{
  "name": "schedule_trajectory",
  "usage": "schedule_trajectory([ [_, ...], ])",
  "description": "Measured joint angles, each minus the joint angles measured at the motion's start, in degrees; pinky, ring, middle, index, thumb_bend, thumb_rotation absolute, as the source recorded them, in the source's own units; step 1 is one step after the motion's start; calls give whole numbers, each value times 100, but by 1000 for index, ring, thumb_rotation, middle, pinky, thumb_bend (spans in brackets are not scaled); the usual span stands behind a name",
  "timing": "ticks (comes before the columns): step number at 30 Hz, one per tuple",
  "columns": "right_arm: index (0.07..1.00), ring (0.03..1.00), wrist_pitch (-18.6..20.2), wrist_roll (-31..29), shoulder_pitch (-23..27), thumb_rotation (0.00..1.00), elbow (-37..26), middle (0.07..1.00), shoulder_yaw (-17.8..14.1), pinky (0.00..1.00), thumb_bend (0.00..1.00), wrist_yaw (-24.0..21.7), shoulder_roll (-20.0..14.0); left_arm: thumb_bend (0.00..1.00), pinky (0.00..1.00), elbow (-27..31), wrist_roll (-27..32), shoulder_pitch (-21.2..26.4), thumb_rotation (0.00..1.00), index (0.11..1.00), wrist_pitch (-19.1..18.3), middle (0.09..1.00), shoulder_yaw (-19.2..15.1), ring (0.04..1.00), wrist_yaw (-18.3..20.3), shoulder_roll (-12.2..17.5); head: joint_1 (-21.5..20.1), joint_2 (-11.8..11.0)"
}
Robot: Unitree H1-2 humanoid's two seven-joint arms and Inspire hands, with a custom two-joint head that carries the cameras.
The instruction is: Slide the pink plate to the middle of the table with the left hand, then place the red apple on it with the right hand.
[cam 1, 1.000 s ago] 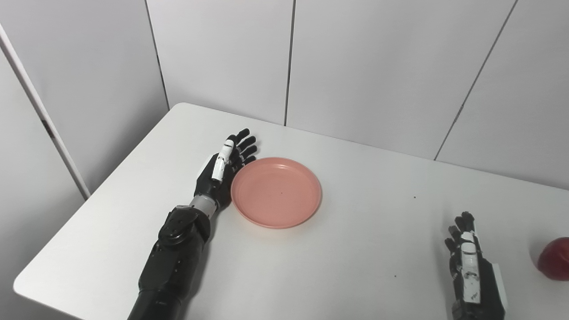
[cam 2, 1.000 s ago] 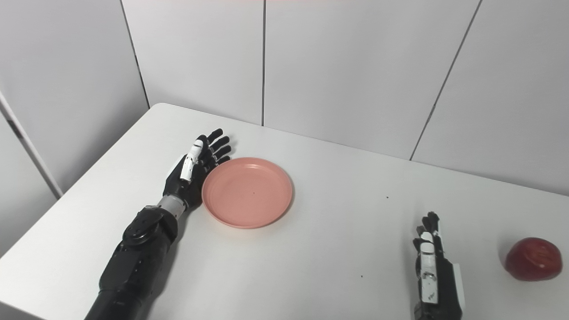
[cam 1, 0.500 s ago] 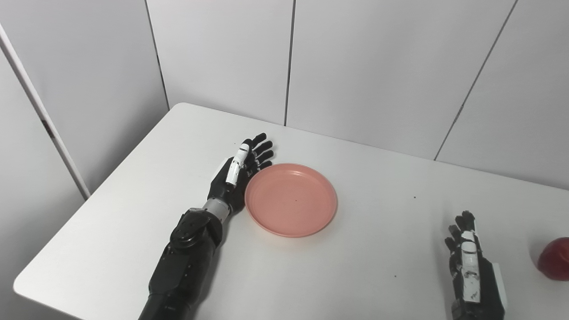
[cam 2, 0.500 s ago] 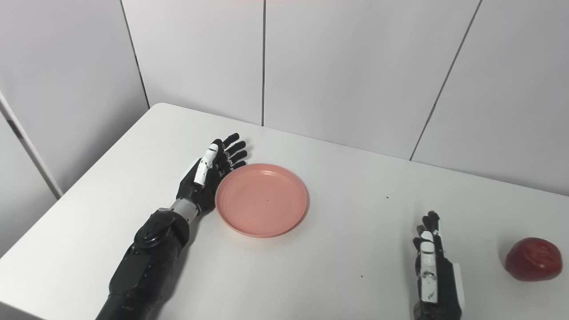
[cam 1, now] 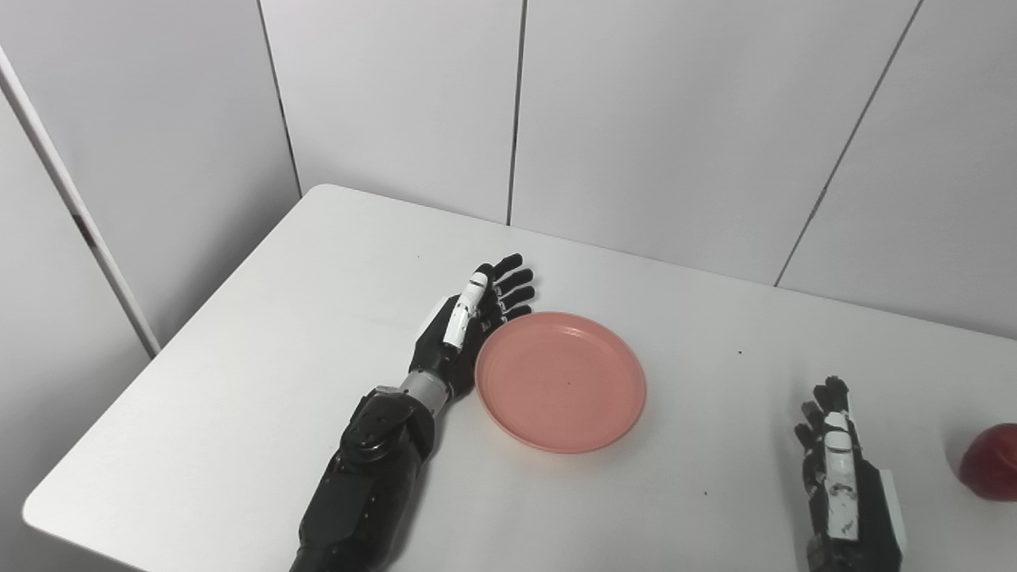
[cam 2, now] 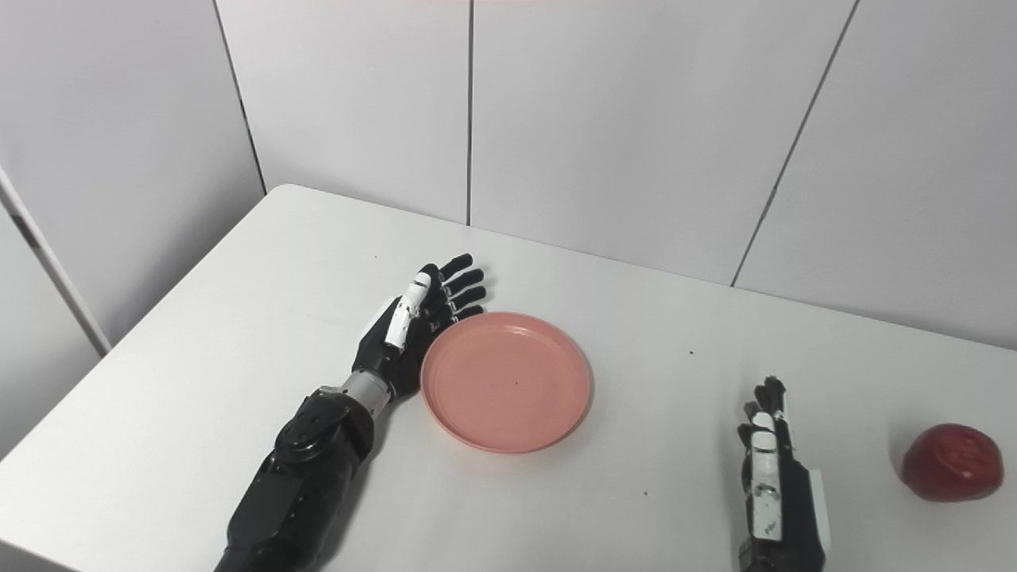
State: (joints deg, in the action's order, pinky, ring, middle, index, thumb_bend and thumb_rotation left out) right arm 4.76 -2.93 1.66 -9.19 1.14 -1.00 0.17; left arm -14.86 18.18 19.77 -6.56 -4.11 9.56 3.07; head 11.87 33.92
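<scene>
A: Why is the left hand (cam 1: 465,330) flat on its edge like that?

B: It is open, fingers straight, its side against the left rim of the pink plate (cam 1: 561,380), so it acts as a pusher rather than a gripper. The plate sits centre frame.

A: And the right hand (cam 2: 772,477)?

B: Resting at lower right, open, holding nothing, with the red apple (cam 2: 951,461) just beside it near the right edge.

A: Room to move?

B: Bare white table (cam 1: 262,381) lies between the plate and the right hand.
</scene>
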Motion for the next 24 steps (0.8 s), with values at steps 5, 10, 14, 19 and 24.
schedule_trajectory([
  [5, 1000, 1000, 58, 24, 0, 1000, -34, 1000, 11, 1000, 232, 14, 19, 391, 888, 133, -160, -33, 1000, 876, -129, 903, 99, 910, -69, -106, -71, 53],
  [10, 1000, 1000, 106, 52, 2, 1000, -43, 1000, 20, 1000, 215, 17, 39, 371, 880, 270, -278, -104, 1000, 868, -193, 896, 225, 901, -185, -327, -158, 115],
  [14, 1000, 1000, 182, 52, 2, 1000, -96, 1000, 23, 1000, 228, 19, 76, 364, 878, 394, -362, -129, 1000, 868, -371, 895, 267, 900, -249, -469, -211, 150],
  [19, 1000, 1000, 230, 40, 20, 1000, -154, 1000, 28, 1000, 248, 18, 102, 354, 875, 442, -425, -138, 1000, 870, -425, 895, 292, 897, -370, -592, -264, 194],
  [24, 1000, 1000, 301, 43, 26, 1000, -163, 1000, 31, 1000, 259, 51, 161, 346, 884, 553, -508, -190, 1000, 872, -539, 893, 388, 896, -422, -686, -369, 255],
])
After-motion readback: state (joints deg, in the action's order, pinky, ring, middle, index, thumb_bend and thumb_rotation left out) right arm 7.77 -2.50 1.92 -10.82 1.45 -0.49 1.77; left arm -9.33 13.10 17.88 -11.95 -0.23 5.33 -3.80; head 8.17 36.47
